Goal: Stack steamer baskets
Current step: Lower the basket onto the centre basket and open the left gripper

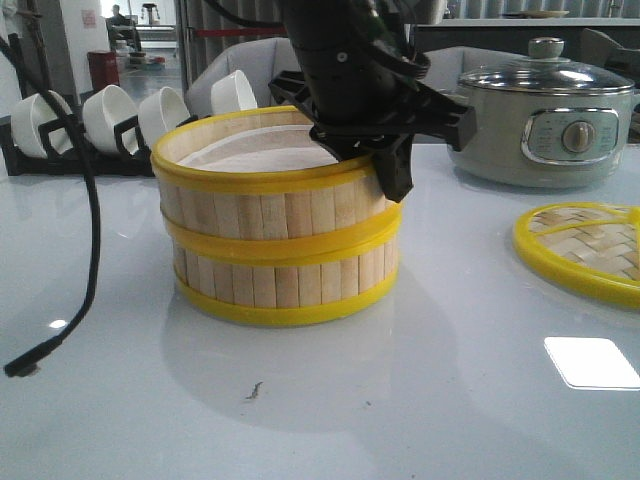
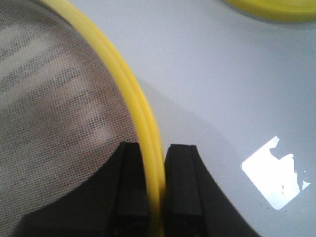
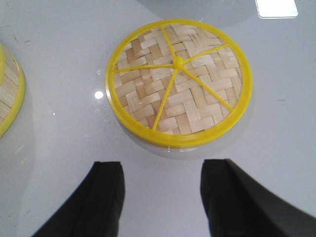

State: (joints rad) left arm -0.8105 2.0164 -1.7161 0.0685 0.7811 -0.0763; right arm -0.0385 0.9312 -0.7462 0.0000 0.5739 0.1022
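Note:
Two steamer baskets stand stacked in the middle of the table. The upper basket (image 1: 262, 208) rests on the lower basket (image 1: 280, 282), slightly askew, with its white liner (image 1: 262, 153) showing. My left gripper (image 1: 392, 165) is shut on the upper basket's right-hand yellow top rim. In the left wrist view the rim (image 2: 132, 94) runs between the two fingertips of my left gripper (image 2: 157, 165), with the liner (image 2: 59, 98) beside it. My right gripper (image 3: 163, 173) is open and empty above bare table, and it is out of the front view.
A flat woven bamboo lid (image 1: 585, 250) lies on the table at the right, just beyond my right gripper in the right wrist view (image 3: 177, 81). A grey electric pot (image 1: 545, 120) stands at the back right. White bowls in a rack (image 1: 110, 115) are back left. A black cable (image 1: 92, 220) hangs at the left.

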